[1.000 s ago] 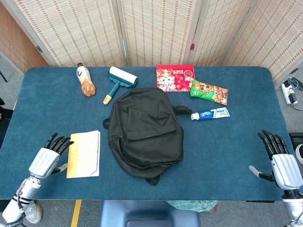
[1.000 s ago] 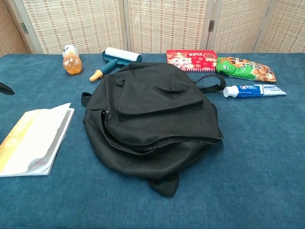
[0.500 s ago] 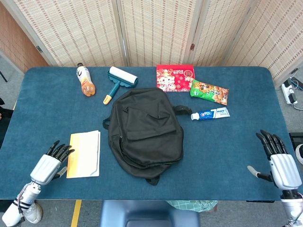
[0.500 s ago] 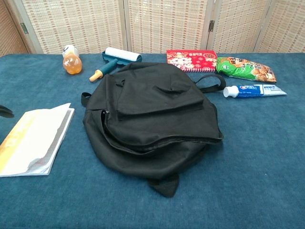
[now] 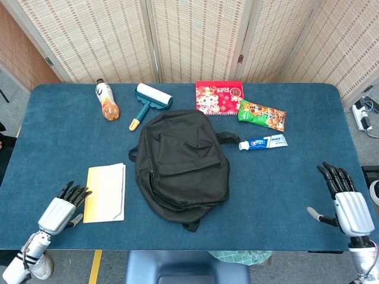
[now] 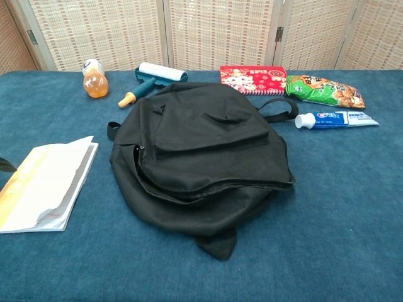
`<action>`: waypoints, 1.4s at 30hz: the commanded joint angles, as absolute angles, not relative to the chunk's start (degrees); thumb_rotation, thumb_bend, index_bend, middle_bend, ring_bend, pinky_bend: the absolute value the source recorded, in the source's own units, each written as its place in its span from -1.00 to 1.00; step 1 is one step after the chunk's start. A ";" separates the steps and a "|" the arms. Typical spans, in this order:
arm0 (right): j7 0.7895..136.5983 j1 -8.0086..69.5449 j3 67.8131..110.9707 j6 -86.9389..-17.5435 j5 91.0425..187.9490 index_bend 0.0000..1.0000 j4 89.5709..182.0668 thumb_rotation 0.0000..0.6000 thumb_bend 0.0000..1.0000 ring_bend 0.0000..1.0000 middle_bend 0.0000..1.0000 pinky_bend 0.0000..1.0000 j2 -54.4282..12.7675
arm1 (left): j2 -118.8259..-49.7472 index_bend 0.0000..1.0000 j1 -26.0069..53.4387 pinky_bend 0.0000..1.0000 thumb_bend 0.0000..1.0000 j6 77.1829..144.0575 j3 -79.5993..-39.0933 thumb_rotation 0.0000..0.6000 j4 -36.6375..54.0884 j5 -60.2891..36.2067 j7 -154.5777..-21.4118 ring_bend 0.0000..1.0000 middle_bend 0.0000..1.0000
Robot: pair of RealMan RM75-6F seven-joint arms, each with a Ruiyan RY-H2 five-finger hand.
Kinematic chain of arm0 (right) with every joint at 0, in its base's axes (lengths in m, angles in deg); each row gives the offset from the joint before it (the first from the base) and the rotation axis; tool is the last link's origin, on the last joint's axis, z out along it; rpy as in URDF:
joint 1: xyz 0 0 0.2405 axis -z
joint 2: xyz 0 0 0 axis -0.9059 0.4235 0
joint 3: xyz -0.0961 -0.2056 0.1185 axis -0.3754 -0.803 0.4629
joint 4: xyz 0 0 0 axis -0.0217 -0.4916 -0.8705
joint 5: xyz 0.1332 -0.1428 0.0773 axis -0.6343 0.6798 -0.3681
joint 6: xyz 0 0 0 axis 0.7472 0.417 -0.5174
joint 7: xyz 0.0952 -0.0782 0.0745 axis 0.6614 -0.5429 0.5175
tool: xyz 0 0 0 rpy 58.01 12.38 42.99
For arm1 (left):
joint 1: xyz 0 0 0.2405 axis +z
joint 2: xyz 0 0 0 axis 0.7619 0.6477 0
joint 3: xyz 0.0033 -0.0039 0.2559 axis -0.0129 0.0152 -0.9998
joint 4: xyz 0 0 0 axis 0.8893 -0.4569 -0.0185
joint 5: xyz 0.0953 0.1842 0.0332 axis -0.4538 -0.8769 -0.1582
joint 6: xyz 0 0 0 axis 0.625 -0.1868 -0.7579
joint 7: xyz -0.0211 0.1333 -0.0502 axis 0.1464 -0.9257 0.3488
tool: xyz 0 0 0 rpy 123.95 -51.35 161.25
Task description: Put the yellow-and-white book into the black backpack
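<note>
Left hand [image 5: 57, 212] sits at the near-left table [image 5: 296, 177] edge, fingers spread, holding nothing, fingertips just beside the left edge of the yellow-and-white book [image 5: 105, 192]; whether they actually touch the cover is hard to tell from the head view. Book lies flat on the table, just left of the black backpack [image 5: 182, 165], not picked up. Backpack lies flat mid-table; the zipper along its near side looks partly open in the chest view, but the opening is not spread. Right hand [image 5: 346, 203] is over the near-right part of the table, well apart from the bag, fingers extended, empty. Step in hand: reaching for the book, grasp not yet made. Next move likely needs the left hand to get fingers under or around the book's edge, and the right hand to come in and hold the backpack mouth open.
</note>
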State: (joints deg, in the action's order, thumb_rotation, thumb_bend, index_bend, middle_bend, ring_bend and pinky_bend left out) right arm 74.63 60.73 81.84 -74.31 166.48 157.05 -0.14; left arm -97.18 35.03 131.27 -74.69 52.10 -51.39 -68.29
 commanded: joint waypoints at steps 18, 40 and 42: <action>74.69 61.18 81.76 -74.78 166.06 -1.00 157.09 1.00 -0.77 -0.96 -0.86 -1.00 -0.21 | -99.65 -0.63 32.38 -0.81 -0.40 132.58 -75.98 1.00 52.72 -52.28 -66.62 -0.68 -0.60; 74.78 61.42 81.76 -74.72 165.61 -1.00 156.68 1.00 -0.77 -0.95 -0.86 -1.00 -0.44 | -101.17 -0.64 29.92 -0.81 -0.48 130.97 -75.06 1.00 52.39 -50.51 -63.23 -0.66 -0.60; 74.83 61.44 81.77 -74.74 165.58 -1.00 156.60 1.00 -0.77 -0.95 -0.86 -1.00 -0.46 | -101.43 -0.63 29.81 -0.80 -0.48 130.75 -74.94 1.00 52.48 -50.26 -62.52 -0.66 -0.60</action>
State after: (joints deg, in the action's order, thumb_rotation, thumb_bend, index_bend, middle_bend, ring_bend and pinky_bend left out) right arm 74.82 61.45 81.77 -74.75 165.57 156.60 -0.45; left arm -101.29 29.89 130.89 -75.02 52.43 -50.40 -62.83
